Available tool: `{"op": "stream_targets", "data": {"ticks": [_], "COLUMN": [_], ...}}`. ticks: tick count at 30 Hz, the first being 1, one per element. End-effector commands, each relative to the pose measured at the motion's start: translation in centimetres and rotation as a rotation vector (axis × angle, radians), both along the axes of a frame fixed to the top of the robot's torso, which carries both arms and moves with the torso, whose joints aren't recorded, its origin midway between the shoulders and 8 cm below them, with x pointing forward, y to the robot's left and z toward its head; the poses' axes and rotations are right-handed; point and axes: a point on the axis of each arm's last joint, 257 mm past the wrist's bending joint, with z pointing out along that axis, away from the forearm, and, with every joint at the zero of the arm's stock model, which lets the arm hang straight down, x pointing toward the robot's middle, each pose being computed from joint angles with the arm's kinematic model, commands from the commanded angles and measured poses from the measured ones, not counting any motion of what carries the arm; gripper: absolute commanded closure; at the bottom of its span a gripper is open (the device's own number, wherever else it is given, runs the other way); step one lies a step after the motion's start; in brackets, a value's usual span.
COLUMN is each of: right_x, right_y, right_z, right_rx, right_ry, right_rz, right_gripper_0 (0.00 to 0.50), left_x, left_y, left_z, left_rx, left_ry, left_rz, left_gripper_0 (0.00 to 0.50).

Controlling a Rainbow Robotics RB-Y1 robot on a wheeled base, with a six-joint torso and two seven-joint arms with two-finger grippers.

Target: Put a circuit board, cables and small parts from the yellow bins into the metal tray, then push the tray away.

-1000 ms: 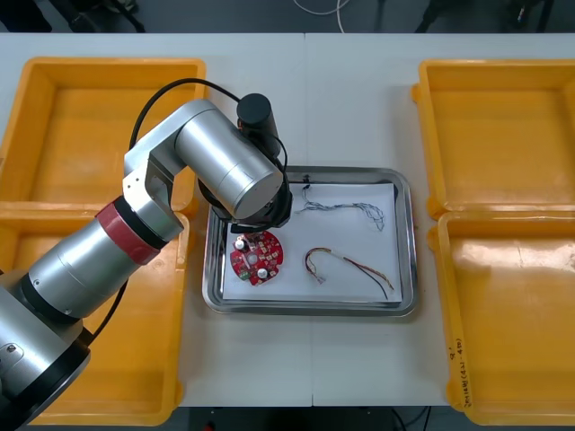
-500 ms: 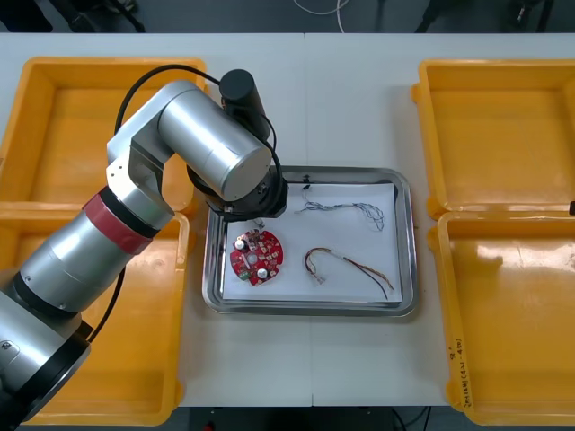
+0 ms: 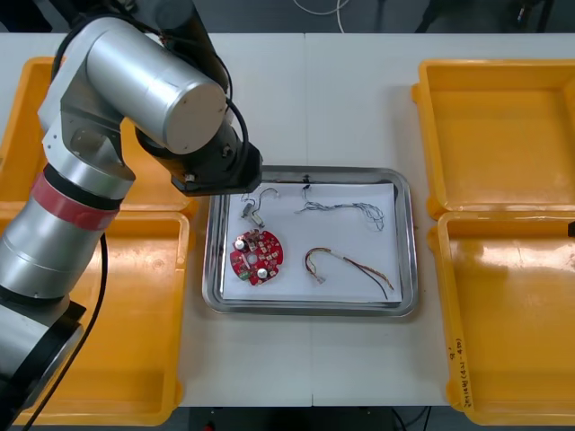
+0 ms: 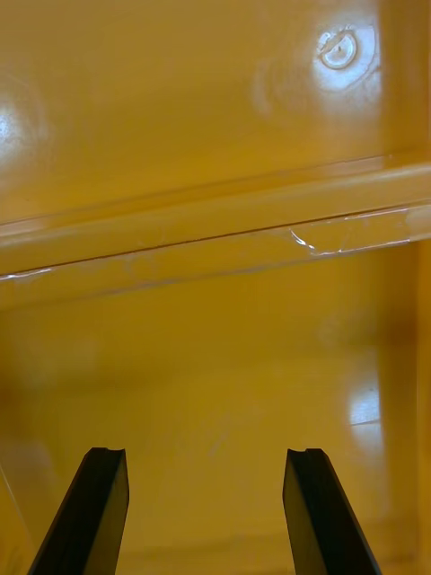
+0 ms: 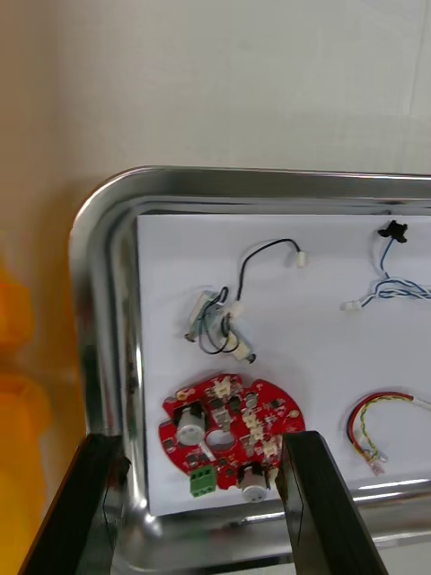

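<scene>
The metal tray (image 3: 406, 241), white inside, lies mid-table. In it are a round red circuit board (image 3: 258, 256) (image 5: 229, 429), a black cable (image 3: 266, 192) (image 5: 262, 252) joined to a small metal part (image 3: 252, 215) (image 5: 208, 320), a blue and white cable (image 3: 346, 210) (image 5: 392, 288) and a red and yellow cable (image 3: 346, 264) (image 5: 377, 420). My left arm (image 3: 153, 90) hangs over the tray's far left corner. The left gripper (image 5: 202, 442) is open above the board, holding nothing. Over an orange bin floor (image 4: 215, 341), my right gripper (image 4: 205, 458) is open and empty.
Two yellow bins stand at the left (image 3: 54, 135) (image 3: 99, 359) and two at the right (image 3: 494, 135) (image 3: 512, 332), their floors bare where visible. Light table (image 3: 359, 99) stretches beyond the tray's far rim.
My left arm has lifted and drawn back toward the far left. That uncovered the black cable and small metal part, which now lie in the tray beside the board.
</scene>
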Motion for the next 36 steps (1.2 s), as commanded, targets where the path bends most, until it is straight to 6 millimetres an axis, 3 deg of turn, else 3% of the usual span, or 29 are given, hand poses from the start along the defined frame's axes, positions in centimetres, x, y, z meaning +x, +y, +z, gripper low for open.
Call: {"op": "stream_targets", "data": {"ticks": [1,10,14,31,36], "right_x": [-0.5,-0.6,-0.6,-0.8,-1.1], "right_y": [-1.8,-1.7,-1.7,-0.5,0.3], "right_z": [1.5,1.5,1.4,2.2,2.8], "right_rx": [-0.057,-0.059,-0.061,-0.064,-0.079], "right_ry": [0.001,0.008,0.009,0.008,0.013], "right_rz": [0.024,0.038,0.041,0.077,0.106], "right_gripper_0": [0.0,0.0,0.0,0.0,0.0], "left_x": [1.2,2.5,2.5,0.5,-0.8], "left_y": [2.6,6.0,7.8,16.5,19.1], "left_z": [5.1,8.9,9.3,9.4,8.4], "left_rx": [0.036,0.02,0.02,0.109,0.102], "left_ry": [-0.094,-0.184,-0.197,-0.253,-0.242], "left_rz": [-0.071,-0.085,-0.066,-0.06,-0.012], "left_gripper_0": [0.0,0.0,0.0,0.0,0.0]}}
